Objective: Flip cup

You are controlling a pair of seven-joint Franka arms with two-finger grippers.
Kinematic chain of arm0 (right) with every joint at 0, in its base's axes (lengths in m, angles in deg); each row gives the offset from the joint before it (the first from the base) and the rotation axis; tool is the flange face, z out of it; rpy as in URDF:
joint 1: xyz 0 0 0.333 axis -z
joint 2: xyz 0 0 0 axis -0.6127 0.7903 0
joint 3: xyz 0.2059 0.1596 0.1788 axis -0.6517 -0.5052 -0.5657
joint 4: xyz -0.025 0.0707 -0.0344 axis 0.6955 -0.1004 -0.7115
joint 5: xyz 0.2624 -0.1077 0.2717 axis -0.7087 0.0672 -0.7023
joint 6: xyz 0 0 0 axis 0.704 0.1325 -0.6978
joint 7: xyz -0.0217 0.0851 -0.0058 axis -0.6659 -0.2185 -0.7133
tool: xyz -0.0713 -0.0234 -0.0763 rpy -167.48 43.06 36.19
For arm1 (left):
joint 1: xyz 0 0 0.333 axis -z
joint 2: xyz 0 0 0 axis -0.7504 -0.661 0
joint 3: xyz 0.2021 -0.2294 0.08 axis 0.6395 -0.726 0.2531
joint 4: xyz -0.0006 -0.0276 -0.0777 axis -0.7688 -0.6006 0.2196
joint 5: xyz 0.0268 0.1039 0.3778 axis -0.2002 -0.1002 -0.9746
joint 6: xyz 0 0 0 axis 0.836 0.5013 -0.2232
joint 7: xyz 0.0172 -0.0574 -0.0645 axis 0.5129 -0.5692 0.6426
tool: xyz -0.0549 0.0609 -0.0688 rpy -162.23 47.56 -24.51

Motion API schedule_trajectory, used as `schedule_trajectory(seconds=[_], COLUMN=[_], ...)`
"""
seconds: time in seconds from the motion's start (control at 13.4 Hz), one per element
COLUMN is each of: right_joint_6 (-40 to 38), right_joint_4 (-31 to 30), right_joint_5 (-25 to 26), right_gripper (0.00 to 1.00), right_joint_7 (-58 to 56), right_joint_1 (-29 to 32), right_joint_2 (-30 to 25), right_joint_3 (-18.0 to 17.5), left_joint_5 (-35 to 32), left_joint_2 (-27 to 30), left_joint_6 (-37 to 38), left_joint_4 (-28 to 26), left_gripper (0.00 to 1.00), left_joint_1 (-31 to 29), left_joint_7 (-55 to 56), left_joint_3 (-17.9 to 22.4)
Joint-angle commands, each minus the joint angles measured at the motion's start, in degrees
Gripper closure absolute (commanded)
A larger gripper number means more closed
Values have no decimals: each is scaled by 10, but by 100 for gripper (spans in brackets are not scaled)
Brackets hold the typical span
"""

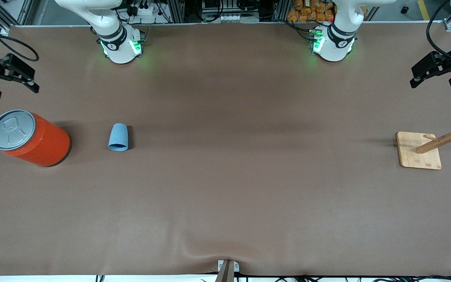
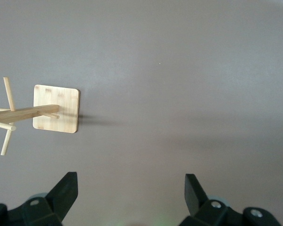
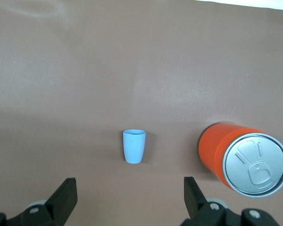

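The cup [image 1: 118, 137] is a small light-blue tumbler lying on its side on the brown table, its darker mouth facing the front camera. It also shows in the right wrist view, cup [image 3: 134, 146], beside the orange can. My right gripper [image 1: 16, 90] hangs open and empty in the air over the right arm's end of the table, well apart from the cup; its own view shows the right gripper [image 3: 129, 186] holding nothing. My left gripper [image 1: 433, 83] hangs open over the left arm's end, and in its own view the left gripper [image 2: 131, 181] is empty too.
A big orange can [image 1: 33, 139] with a grey lid stands beside the cup, toward the right arm's end. A wooden peg rack [image 1: 441, 141] on a square bamboo base [image 2: 56, 109] stands at the left arm's end.
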Motion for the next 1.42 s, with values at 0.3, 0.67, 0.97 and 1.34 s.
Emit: schedule_trajectory(seconds=[0.3, 0.67, 0.97, 1.34], right_joint_6=[-19, -26, -26, -40], right_joint_4=[45, 44, 40, 39], right_joint_5=[16, 15, 14, 14], right_gripper=[0, 0, 0, 0], right_joint_7=[-8, -9, -9, -7], right_joint_1=[0, 0, 3, 4], right_joint_2=[31, 31, 32, 53], right_joint_3=[-2, -3, -2, -3], left_joint_5=[-14, -13, -12, -14], left_joint_2=[-9, -11, -5, -5], left_joint_6=[6, 7, 10, 12], left_joint_4=[13, 16, 16, 16], left_gripper=[0, 0, 0, 0], left_joint_1=[2, -3, -4, -2], left_joint_7=[-4, -4, -5, -4], left_joint_3=[-4, -5, -2, -8])
